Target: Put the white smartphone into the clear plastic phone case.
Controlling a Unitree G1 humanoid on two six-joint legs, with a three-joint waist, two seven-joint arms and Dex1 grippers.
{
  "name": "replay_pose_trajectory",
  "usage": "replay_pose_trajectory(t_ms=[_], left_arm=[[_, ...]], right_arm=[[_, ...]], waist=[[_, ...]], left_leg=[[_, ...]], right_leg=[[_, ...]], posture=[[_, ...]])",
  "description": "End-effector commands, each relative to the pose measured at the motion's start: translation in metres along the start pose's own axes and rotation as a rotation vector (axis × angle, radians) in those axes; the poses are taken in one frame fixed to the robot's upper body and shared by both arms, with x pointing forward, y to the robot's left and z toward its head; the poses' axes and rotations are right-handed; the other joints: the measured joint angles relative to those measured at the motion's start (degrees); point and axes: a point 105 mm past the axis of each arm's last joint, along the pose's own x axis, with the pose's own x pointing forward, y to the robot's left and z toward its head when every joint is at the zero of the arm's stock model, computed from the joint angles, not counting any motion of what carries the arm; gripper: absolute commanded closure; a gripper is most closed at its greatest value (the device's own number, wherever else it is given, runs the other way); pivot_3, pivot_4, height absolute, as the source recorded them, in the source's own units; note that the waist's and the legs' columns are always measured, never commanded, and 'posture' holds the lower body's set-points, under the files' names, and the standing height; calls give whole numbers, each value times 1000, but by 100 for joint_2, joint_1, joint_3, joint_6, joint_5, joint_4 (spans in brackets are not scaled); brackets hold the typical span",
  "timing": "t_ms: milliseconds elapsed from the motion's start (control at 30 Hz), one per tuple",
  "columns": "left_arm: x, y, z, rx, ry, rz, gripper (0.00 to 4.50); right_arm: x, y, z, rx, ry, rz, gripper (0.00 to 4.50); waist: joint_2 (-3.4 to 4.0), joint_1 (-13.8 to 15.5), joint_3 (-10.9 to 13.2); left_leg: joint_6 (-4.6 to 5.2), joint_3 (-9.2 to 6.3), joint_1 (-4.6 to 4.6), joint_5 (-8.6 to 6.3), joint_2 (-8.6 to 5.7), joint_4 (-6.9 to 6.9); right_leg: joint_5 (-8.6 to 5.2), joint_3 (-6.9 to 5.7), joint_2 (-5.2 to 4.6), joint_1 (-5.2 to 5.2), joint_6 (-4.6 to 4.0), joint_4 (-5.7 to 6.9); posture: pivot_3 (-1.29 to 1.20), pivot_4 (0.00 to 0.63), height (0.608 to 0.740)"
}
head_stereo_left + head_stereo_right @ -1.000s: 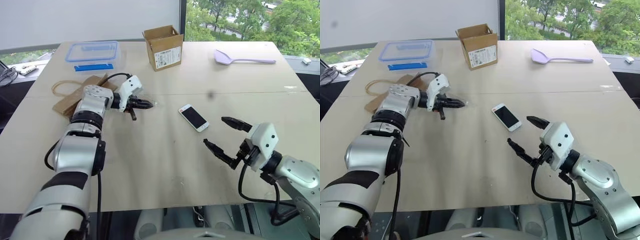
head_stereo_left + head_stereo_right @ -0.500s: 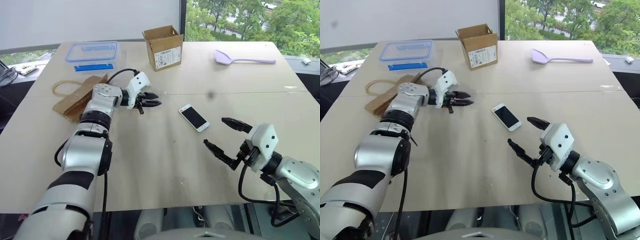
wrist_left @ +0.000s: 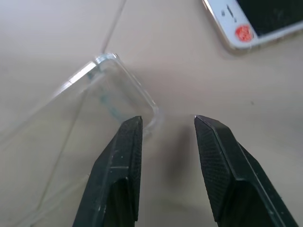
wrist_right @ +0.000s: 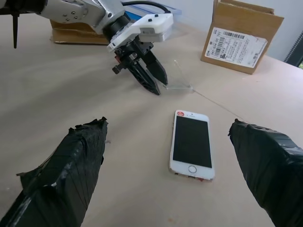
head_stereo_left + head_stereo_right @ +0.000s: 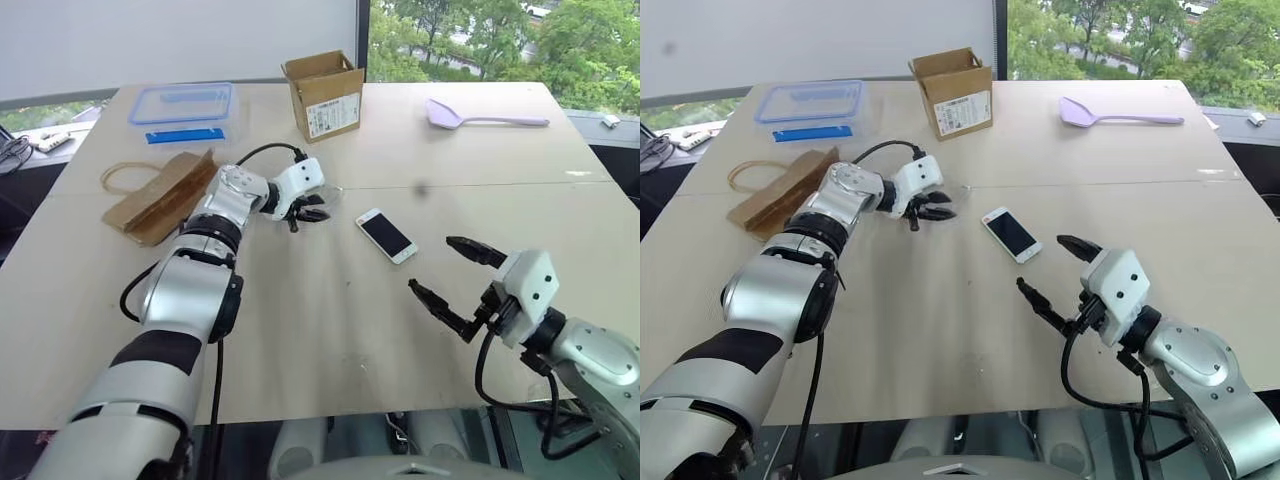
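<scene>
Left wrist view, left hand (image 3: 168, 120) angled down, fingers parted beside clear case (image 3: 94, 99)

The head's stereo pair looks down over the beige wooden table (image 5: 330, 330), while both close, low wrist cameras share the white black-screened smartphone (image 4: 191, 144).

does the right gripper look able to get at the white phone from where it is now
Probably yes. The right gripper hangs open just short of the white smartphone, which lies flat on bare table with nothing between them. The left gripper is off to the side by the clear case.
</scene>
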Motion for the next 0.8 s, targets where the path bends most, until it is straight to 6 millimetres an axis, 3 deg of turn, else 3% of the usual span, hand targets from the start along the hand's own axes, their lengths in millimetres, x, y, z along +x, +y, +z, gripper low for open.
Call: replay_pose_trajectory(t_ms=[33,500,600,667,800], left_arm=[[-3,11,4,16,43,56,2774],[11,11,8,85,87,115,2774],[12,11,8,89,84,123,3561],[12,11,8,84,77,130,4439],[9,14,10,70,52,146,4479]], right_arm=[[-6,1,9,-50,-16,-18,0],[-18,-7,4,-111,46,-49,0],[-18,-4,7,-105,29,-34,0],[-17,-2,8,-105,21,-21,0],[-17,-1,10,-110,9,5,0]], waist=[[0,3,0],[-3,88,-5],[-3,100,-5],[-3,102,-5],[-3,99,-5]], left_leg=[[0,0,0,0,0,0],[0,0,10,0,0,11],[0,0,10,1,0,11],[0,0,9,0,0,12],[0,0,8,0,0,11]], right_leg=[[0,1,0,0,0,0],[1,2,-1,7,2,12],[1,2,-1,7,2,15],[1,2,-1,6,2,14],[1,2,-1,6,2,13]], posture=[[0,150,740],[0,150,740],[0,150,740],[0,150,740],[0,150,740]])
